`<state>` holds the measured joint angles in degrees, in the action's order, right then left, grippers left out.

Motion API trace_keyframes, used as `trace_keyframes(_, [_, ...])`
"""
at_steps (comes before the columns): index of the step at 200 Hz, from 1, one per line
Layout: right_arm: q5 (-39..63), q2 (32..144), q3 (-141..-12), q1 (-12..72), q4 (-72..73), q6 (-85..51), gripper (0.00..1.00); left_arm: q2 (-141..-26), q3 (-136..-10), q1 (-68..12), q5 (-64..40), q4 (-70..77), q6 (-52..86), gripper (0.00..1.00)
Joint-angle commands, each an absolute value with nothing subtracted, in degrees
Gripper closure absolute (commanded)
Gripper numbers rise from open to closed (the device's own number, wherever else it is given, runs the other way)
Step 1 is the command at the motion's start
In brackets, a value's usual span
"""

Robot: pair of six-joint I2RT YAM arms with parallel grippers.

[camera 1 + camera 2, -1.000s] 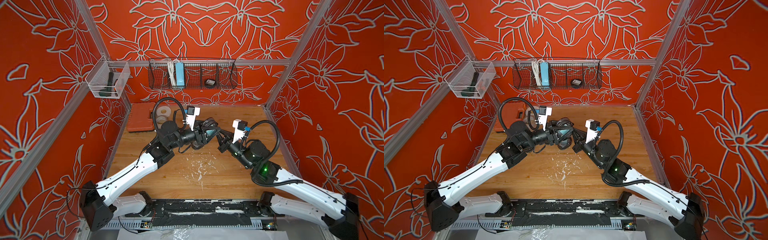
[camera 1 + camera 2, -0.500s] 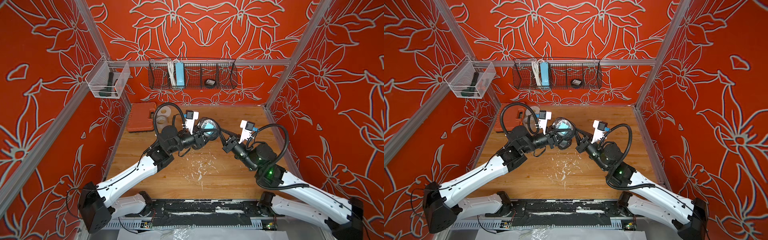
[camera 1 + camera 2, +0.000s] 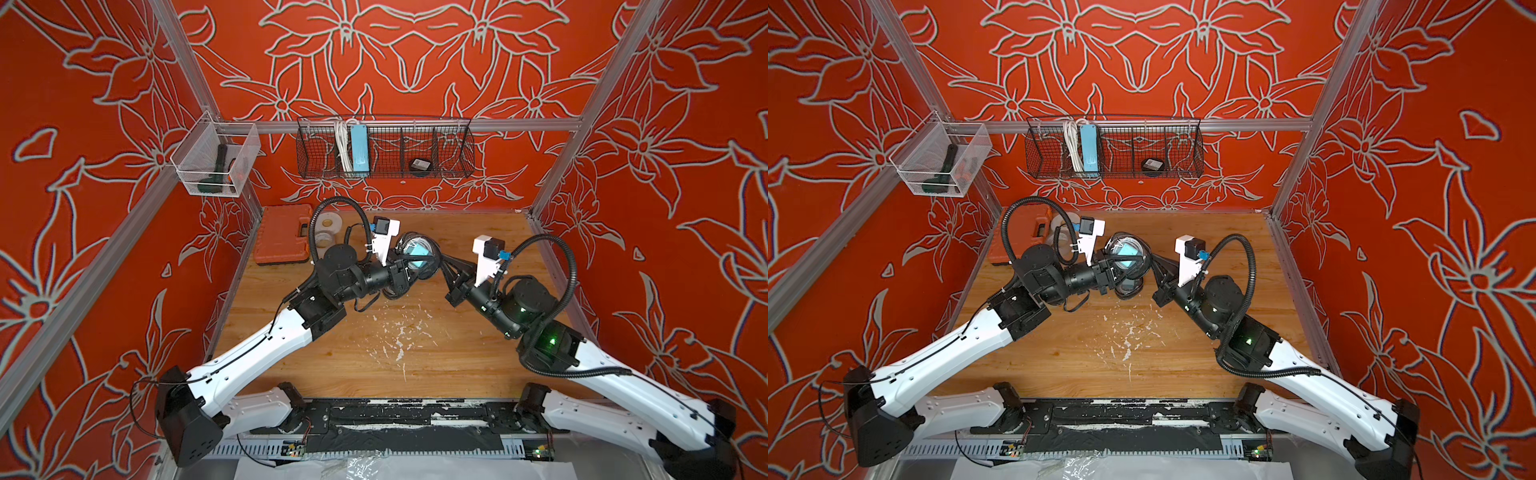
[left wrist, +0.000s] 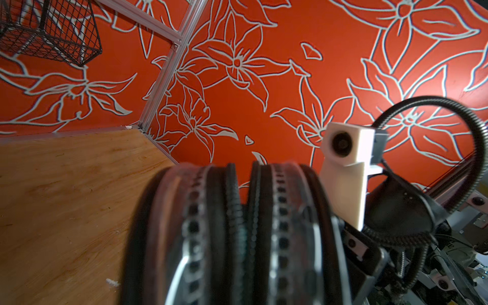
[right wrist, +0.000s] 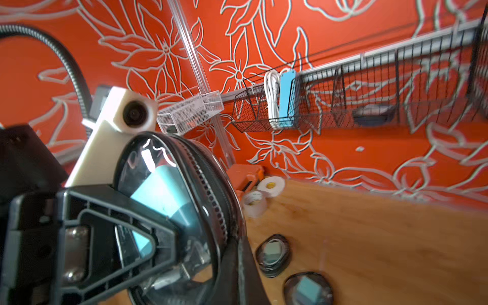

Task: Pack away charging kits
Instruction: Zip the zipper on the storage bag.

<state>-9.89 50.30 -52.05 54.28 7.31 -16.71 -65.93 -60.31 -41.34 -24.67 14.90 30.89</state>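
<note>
A clear oval case with a black zipper rim (image 3: 417,253) (image 3: 1127,253) hangs above the back middle of the table. Inside it a teal cube adapter (image 5: 163,192) and some white cable show. My left gripper (image 3: 415,270) (image 3: 1121,270) is shut on the case, one finger (image 5: 111,232) flat against its clear face. The left wrist view sees the case (image 4: 237,237) edge-on, its two halves slightly apart. My right gripper (image 5: 239,237) (image 3: 442,259) is shut, tips against the zipper rim; anything pinched there is hidden. Two more cases (image 5: 273,254) (image 5: 307,289), each holding a teal adapter, lie on the table.
An orange tool case (image 3: 282,235) and two tape rolls (image 3: 330,222) sit at the back left. The wire basket (image 3: 453,147) on the back wall holds a blue power strip (image 3: 358,147) and a dark case (image 3: 419,164). A clear bin (image 3: 214,160) hangs at left.
My left jaws have narrowed onto the case, which now shows plainly between the arms. The right arm has shifted a little to the right, its gripper still shut.
</note>
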Motion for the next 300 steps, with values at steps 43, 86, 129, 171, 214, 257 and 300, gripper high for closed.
trace_keyframes(43, [-9.17,54.84,-61.89,51.04,-4.37,17.02,1.0,-63.2,-61.6,-41.66,-21.96,-2.66,24.2,1.0])
trace_keyframes(86, [-4.07,54.1,-59.12,50.32,-3.81,31.68,1.0,-65.71,-63.16,-41.66,-20.19,-8.51,20.69,1.0])
trace_keyframes(129, [-2.31,51.17,-54.37,49.06,3.2,42.18,1.0,-68.76,-62.29,-42.29,-21.58,-9.11,18.32,1.0])
trace_keyframes(171, [-3.67,55.01,-59.31,46.02,3.21,43.42,1.0,-68.98,-60.09,-45.7,-21.51,-7.53,16.19,1.0])
trace_keyframes(214, [0.95,58.75,-66.62,44.26,-0.15,42.35,1.0,-70.15,-58.89,-47.09,-20.68,-6.73,15.12,1.0])
trace_keyframes(257, [-3.85,54.72,-59.63,44.24,16.49,25.17,1.0,-71.95,-62.22,-47.0,-18.29,-6.52,15.03,1.0])
trace_keyframes(300, [-1.95,48.01,-49.88,44.22,25.01,15.41,1.0,-72.71,-66.83,-46.76,-21.08,-4.82,15.13,0.95])
